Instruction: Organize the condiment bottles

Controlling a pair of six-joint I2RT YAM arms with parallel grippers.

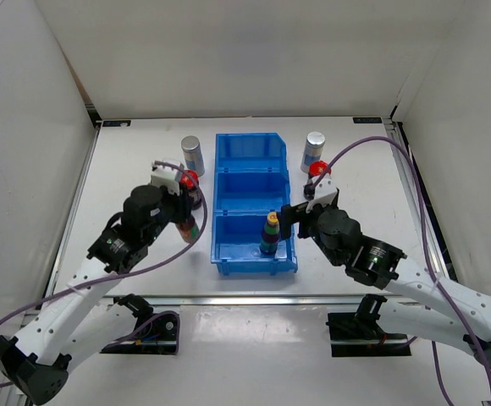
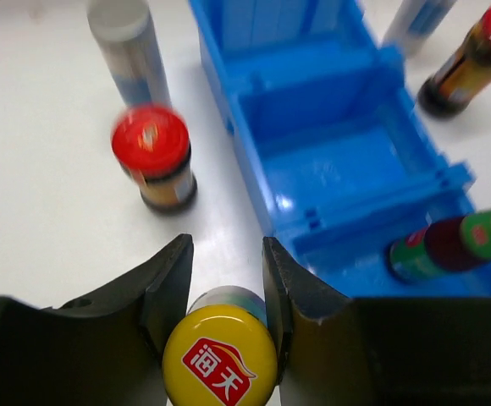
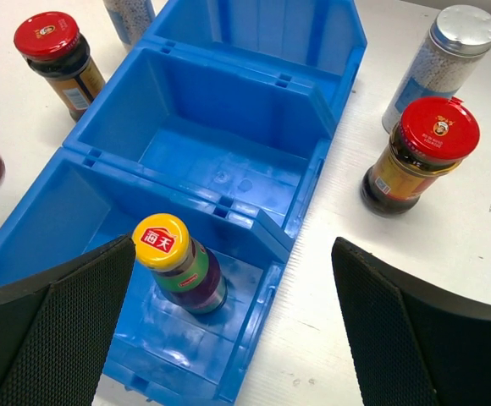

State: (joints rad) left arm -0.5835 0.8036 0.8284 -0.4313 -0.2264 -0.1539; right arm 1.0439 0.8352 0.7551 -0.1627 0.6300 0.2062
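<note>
Top view: the blue bin (image 1: 250, 139) sits mid-bench (image 1: 135, 144), three compartments in a row front to back. The left end effector (image 1: 186, 218) is clamped on the held yellow-capped bottle (image 1: 190, 227), just outside the bin's left wall. The binned yellow-capped bottle (image 1: 271, 233) stands in the nearest compartment: yellow cap, green and red bands, dark body. The right end effector (image 1: 299, 213) is just right of that compartment, spread wide, gripping nothing. Left of the bin are the left silver-capped cylinder (image 1: 192, 155) and the left red-lidded jar (image 1: 190, 179). Right of it are the right silver-capped cylinder (image 1: 314, 150) and the right red-lidded jar (image 1: 319, 169). Each jar stands just in front of its cylinder.

Left wrist: both fingers (image 2: 171, 283) pinch the held yellow-capped bottle (image 2: 220, 364) just under its cap, which is yellow with a red logo. Its base is clear of the bench. Ahead is the left red-lidded jar (image 2: 152, 156), upright, dark contents, a bit blurred. The left silver-capped cylinder (image 2: 127, 42) is behind it. The binned yellow-capped bottle (image 2: 453, 245) shows at the right edge, cap cut off by the frame.

Right wrist: the fingers (image 3: 59, 338) are far apart, with black mesh pads. The binned yellow-capped bottle (image 3: 182, 266) is upright between them in the near compartment. The right red-lidded jar (image 3: 419, 152) has a gold emblem on its lid and a yellow label on dark glass. The right silver-capped cylinder (image 3: 444, 63) has a pale speckled body.
</note>
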